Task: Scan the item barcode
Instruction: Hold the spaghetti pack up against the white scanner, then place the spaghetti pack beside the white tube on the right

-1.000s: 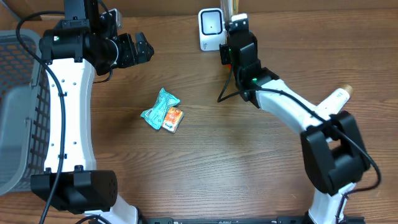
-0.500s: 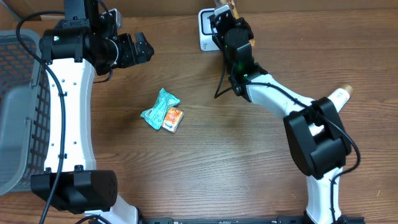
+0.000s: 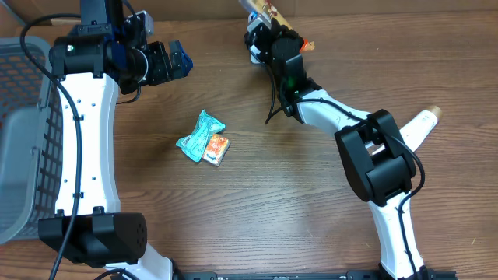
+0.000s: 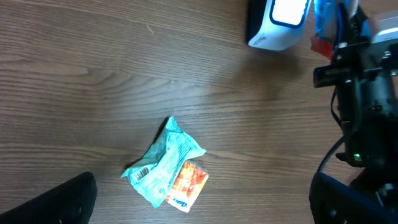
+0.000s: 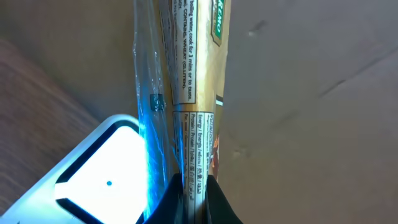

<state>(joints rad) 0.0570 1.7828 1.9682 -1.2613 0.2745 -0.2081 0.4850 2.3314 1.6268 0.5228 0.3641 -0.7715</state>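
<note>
A packet (image 5: 186,74) is pinched in the right hand (image 5: 193,196) just beside the scanner (image 5: 93,174) at the table's (image 3: 272,202) 12 o'clock; the left hand (image 3: 177,61) is spread wide.

The table (image 3: 296,225) showed bare wood from 4 to 7 o'clock — lots of room. Two small packets (image 3: 204,138) lay mid-table, a basket (image 3: 23,132) blocked 9 o'clock — the scanner (image 4: 273,34) stood at 12.

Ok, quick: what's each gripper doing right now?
Left gripper: open, holding nothing.
Right gripper: shut on the packet, at the scanner.
</note>
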